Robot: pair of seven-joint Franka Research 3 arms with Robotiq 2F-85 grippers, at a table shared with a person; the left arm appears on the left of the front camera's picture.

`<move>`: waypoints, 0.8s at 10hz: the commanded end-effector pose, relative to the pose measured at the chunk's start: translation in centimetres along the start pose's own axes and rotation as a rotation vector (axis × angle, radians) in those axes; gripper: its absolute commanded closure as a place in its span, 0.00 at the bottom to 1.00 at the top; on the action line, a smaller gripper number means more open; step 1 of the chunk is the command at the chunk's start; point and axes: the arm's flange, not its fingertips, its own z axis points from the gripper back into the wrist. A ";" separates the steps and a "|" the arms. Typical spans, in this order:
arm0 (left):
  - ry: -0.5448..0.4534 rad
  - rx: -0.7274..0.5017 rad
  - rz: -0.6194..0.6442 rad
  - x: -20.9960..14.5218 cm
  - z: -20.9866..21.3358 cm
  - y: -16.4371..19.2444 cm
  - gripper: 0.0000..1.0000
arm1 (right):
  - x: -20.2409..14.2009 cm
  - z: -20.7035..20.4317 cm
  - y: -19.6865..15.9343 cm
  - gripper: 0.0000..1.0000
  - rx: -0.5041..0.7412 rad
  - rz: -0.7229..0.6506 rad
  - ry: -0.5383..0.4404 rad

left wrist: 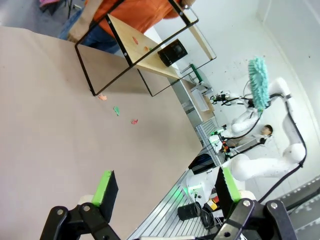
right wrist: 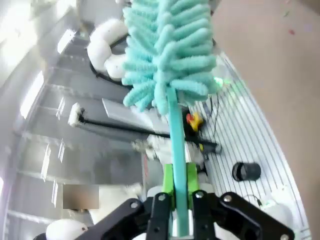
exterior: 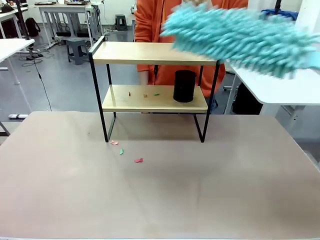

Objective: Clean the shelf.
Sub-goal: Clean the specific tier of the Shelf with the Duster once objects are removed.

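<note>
A two-tier shelf [exterior: 150, 53] stands toward the far side of the brown-covered surface [exterior: 200, 190], its two light wooden boards carried in a thin black frame. A fluffy teal duster [exterior: 240, 35], smeared with blur in the front view, hangs high at the picture's right. Its head overlaps the right end of the upper board; whether it touches the wood cannot be told.

The right end effector [right wrist: 180, 176] is clamped on the duster's thin teal handle [right wrist: 176, 140], green pads pressed to either side of it, the head fanning out above. The left end effector [left wrist: 166, 182] hovers nearly level, well above table height on the robot's side, well apart from the shelf. Its fingers are spread wide with nothing between them.

On the lower board a black cup [exterior: 184, 86] stands upright, right of the middle, and a few coloured scraps [exterior: 145, 95] lie to its left. Three loose bits [exterior: 121, 151], two pink and one green, lie on the surface just in front of the shelf's near left leg.

A person [exterior: 150, 20] in an orange top stands directly behind the shelf, partly hidden by its boards and by the duster. A white table [exterior: 280, 92] sits beyond the surface at the right, and a grey stool [exterior: 77, 49] stands on the floor farther back at the left.
</note>
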 end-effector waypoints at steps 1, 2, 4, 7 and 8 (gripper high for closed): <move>-0.011 -0.015 -0.023 0.0 -0.2 0.0 0.00 | -5.8 3.1 -3.4 0.87 0.018 -0.102 -0.365; -0.011 -0.015 -0.023 0.0 -0.2 0.0 0.00 | -9.6 4.2 -6.1 0.87 -0.006 -0.247 -0.549; -0.011 -0.015 -0.023 0.0 -0.2 0.0 0.00 | -13.1 4.6 -10.4 0.87 0.005 -0.461 -0.723; -0.011 -0.015 -0.023 0.0 -0.2 0.0 0.00 | -7.2 2.4 -14.1 0.87 -0.167 -0.669 -0.622; -0.011 -0.015 -0.023 0.0 -0.2 0.0 0.00 | -15.1 5.2 -14.2 0.87 -0.081 -0.571 -0.684</move>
